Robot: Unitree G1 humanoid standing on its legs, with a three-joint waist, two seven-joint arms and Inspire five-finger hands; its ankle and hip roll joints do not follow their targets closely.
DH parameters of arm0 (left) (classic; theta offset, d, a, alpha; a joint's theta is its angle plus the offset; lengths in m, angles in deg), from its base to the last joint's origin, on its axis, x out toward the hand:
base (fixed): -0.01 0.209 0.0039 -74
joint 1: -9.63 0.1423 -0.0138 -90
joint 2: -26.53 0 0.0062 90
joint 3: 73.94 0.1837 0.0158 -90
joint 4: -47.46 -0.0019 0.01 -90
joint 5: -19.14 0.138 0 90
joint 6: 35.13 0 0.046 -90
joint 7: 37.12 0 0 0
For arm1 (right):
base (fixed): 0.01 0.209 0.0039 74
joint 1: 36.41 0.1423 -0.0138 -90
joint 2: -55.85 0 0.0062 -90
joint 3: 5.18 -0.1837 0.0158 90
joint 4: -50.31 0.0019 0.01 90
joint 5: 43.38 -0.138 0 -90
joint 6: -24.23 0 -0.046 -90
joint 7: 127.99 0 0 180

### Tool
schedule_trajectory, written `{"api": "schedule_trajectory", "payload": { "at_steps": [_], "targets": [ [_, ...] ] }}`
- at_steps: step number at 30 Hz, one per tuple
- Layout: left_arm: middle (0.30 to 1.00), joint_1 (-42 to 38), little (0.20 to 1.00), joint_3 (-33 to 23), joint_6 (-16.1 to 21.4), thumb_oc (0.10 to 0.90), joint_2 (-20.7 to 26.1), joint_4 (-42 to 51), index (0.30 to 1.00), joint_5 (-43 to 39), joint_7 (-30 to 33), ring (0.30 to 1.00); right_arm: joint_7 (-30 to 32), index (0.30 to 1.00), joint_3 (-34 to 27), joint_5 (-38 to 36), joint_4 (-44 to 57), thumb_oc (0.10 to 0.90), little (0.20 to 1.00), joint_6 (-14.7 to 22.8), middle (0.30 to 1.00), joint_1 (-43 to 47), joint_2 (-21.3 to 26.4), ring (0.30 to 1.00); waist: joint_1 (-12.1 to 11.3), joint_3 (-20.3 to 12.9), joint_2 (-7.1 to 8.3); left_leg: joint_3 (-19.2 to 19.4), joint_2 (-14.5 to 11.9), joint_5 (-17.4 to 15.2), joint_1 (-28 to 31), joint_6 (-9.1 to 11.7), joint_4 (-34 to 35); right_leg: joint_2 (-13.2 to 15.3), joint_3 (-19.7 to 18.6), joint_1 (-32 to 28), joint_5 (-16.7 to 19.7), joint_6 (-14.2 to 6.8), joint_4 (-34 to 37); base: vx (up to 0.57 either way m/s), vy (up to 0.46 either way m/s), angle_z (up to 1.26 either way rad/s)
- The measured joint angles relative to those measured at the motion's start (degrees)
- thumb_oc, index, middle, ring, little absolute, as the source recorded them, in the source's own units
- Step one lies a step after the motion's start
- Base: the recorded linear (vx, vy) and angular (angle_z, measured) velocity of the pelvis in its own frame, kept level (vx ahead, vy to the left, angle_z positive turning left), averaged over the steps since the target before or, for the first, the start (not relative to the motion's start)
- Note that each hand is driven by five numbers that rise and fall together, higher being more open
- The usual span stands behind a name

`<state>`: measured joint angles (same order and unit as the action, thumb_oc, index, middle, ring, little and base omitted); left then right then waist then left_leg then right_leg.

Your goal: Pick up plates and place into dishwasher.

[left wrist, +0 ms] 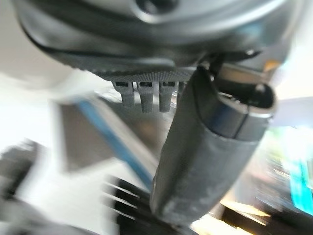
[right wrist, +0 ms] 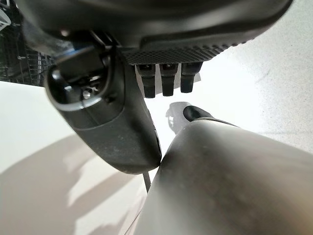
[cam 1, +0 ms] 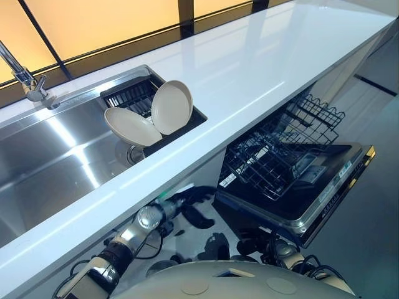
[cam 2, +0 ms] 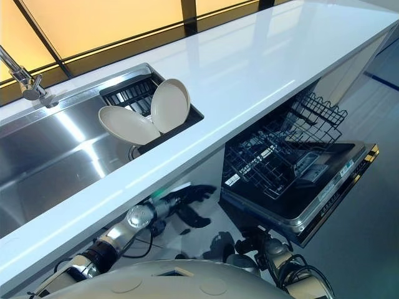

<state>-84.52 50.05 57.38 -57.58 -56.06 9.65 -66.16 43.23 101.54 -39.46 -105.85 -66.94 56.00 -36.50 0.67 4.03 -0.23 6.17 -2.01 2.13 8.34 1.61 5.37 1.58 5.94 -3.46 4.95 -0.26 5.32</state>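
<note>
Overhead, two cream oval plates [cam 1: 153, 115] are leaning in the black sink rack [cam 1: 134, 93]; the left hand [cam 1: 196, 202] is moving fast and the right hand [right wrist: 102, 112] is hanging nearly still, both empty, beside the open dishwasher's wire basket [cam 1: 280, 146].

warm amber light glows through the window panels [cam 1: 100, 22] behind the sink [cam 1: 56, 156], while the rest of the scene is cool and bright. the white worktop [cam 1: 249, 68] carries a broad sheen with pale streaks of glare, and the steel sink basin shows bright reflected bands. under the worktop it is dim. the left wrist view is heavily smeared, with the background out of focus behind the left hand [left wrist: 205, 161]. the right wrist view shows soft shadows on a pale floor [right wrist: 58, 196].
</note>
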Motion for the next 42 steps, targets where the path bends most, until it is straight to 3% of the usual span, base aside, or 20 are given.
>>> {"api": "schedule_trajectory", "payload": {
  "at_steps": [1, 6, 10, 16, 20, 23, 27, 30, 31, 32, 35, 39, 42],
  "targets": [
    [0.900, -0.04, 0.900, 0.02, -0.67, 0.800, 0.07, 0.89, 0.900, -3.67, -2.02, 0.900, 0.00, 0.900, 0.03, 0.00, 0.05, 0.800, 0.900, 0.08, 0.900, 0.09, 0.10, 0.900, 0.00, 0.18, -0.22, -0.17, -0.01, 0.01, 0.02, 0.01, -0.02, -0.01, 0.15, -0.08, -0.01, 0.02, 0.00, -0.01, -0.009, 0.08],
    [0.900, -0.31, 0.900, 1.06, -11.75, 0.800, 1.49, 9.73, 0.900, -17.21, -4.48, 0.900, 0.14, 0.900, 0.32, -0.02, -0.80, 0.800, 0.900, 0.33, 0.900, 0.88, 0.10, 0.900, -0.22, 1.41, -0.29, -1.32, -0.02, 0.14, 0.12, 0.07, -0.09, 0.08, 1.21, -0.79, 0.08, 0.21, 0.14, 0.02, -0.023, 0.12],
    [0.900, -3.73, 0.900, -0.42, -17.45, 0.800, -1.63, 18.65, 0.900, -36.27, -4.03, 0.900, 0.10, 0.900, 0.55, -0.05, -3.42, 0.800, 0.900, 0.66, 0.900, 2.22, -0.32, 0.900, -0.59, 1.42, -0.34, -2.70, 0.32, 0.30, 0.39, -0.18, -0.06, 0.59, 2.57, -1.77, -0.31, -0.33, 0.23, 0.03, -0.036, 0.19],
    [0.900, -10.41, 0.900, -1.06, -16.28, 0.800, -8.86, 26.47, 0.900, -57.01, -3.58, 0.900, 0.80, 0.900, 2.15, -0.34, -3.85, 0.800, 0.900, 0.52, 0.900, 2.77, -0.40, 0.900, -0.40, 1.20, -0.41, -3.13, 0.40, 0.13, 1.00, -0.46, -0.01, 0.70, 2.55, -2.71, -0.54, -0.61, 0.24, 0.00, -0.007, 0.04],
    [0.900, -11.45, 0.900, -2.41, -8.14, 0.800, -8.25, 28.56, 0.900, -57.29, 3.59, 0.900, 1.53, 0.900, 2.22, -0.60, -3.43, 0.800, 0.900, 0.00, 0.900, 2.33, -0.26, 0.900, -0.48, 0.35, -0.66, -3.05, 0.28, 0.17, 0.98, -0.41, -0.01, 0.58, 2.50, -2.68, -0.63, -0.48, 0.24, 0.00, 0.000, 0.00],
    [0.900, -10.73, 0.900, -8.26, -2.05, 0.800, -6.57, 28.48, 0.900, -48.40, 11.50, 0.900, 2.40, 0.900, 2.20, -0.66, -3.09, 0.800, 0.900, -0.03, 0.900, 1.64, 0.00, 0.900, -0.59, 0.07, -0.93, -3.17, 0.27, 0.22, 0.97, -0.34, -0.01, 0.59, 2.62, -2.69, -0.63, -0.47, 0.25, 0.00, 0.000, 0.00],
    [0.900, -7.18, 0.900, -21.19, 2.95, 0.800, -1.62, 28.57, 0.900, -31.32, 19.65, 0.900, 3.17, 0.900, 1.99, -0.79, -1.84, 0.800, 0.900, 1.35, 0.900, -0.25, 0.69, 0.900, -1.35, 0.00, -1.01, -3.57, 0.19, 0.27, 0.81, -0.30, -0.02, 0.54, 2.92, -2.67, -0.70, -0.37, 0.27, 0.00, 0.019, 0.04],
    [0.900, -4.92, 0.900, -29.70, 4.17, 0.800, 4.97, 28.36, 0.900, -7.87, 30.10, 0.900, 3.55, 0.900, 1.59, -1.27, -1.40, 0.800, 0.900, 2.20, 0.900, -1.60, 0.94, 0.900, -2.89, -0.04, -0.91, -4.37, 0.28, 0.45, 0.82, -0.09, -0.03, 0.64, 3.75, -2.88, -0.69, -0.33, 0.28, 0.02, 0.032, 0.12],
    [0.900, -4.67, 0.900, -30.57, 4.17, 0.800, 6.68, 28.14, 0.900, -3.77, 31.74, 0.900, 3.56, 0.900, 1.56, -1.36, -1.36, 0.800, 0.900, 2.23, 0.900, -1.78, 0.95, 0.900, -3.13, -0.06, -0.88, -4.52, 0.30, 0.46, 0.82, -0.09, -0.06, 0.65, 3.84, -2.91, -0.69, -0.31, 0.28, 0.01, 0.046, 0.17],
    [0.900, -4.64, 0.900, -32.57, 4.03, 0.800, 11.44, 26.65, 0.900, 4.66, 34.43, 0.900, 3.56, 0.900, 1.52, -1.72, -1.37, 0.800, 0.900, 2.30, 0.900, -2.13, 0.98, 0.900, -3.77, -0.12, -0.78, -4.83, 0.34, 0.47, 0.77, -0.09, -0.15, 0.67, 3.84, -3.02, -0.69, -0.28, 0.27, 0.01, 0.040, 0.12],
    [0.900, -4.68, 0.900, -35.11, 3.84, 0.800, 18.90, 21.16, 0.900, 16.01, 38.58, 0.900, 3.41, 0.900, 1.49, -1.73, -1.99, 0.800, 0.900, 2.44, 0.900, -2.11, 1.01, 0.900, -4.39, -0.24, -0.81, -4.88, 0.47, 0.52, 0.85, -0.14, -0.11, 0.81, 3.80, -3.19, -0.70, -0.26, 0.28, 0.01, 0.044, 0.04],
    [0.900, -4.34, 0.900, -36.43, 4.01, 0.800, 29.41, 10.83, 0.900, 26.75, 40.07, 0.900, 2.96, 0.900, 0.04, -1.73, -2.23, 0.800, 0.900, 2.64, 0.900, -2.52, 0.85, 0.900, -4.30, -0.37, -0.83, -4.61, 0.48, 0.50, 0.93, -0.15, 0.01, 0.84, 3.44, -3.13, -0.71, -0.29, 0.27, 0.01, 0.056, -0.04],
    [0.900, -2.59, 0.900, -36.58, 5.34, 0.800, 33.66, 7.68, 0.900, 30.16, 41.19, 0.900, 2.47, 0.900, -1.04, -1.72, -2.18, 0.800, 0.900, 2.86, 0.900, -3.01, 0.90, 0.900, -4.30, -0.56, -1.02, -4.11, 0.45, 0.46, 0.96, -0.12, 0.02, 0.77, 2.86, -2.95, -0.70, -0.28, 0.27, 0.00, 0.047, -0.09]
  ]
}}
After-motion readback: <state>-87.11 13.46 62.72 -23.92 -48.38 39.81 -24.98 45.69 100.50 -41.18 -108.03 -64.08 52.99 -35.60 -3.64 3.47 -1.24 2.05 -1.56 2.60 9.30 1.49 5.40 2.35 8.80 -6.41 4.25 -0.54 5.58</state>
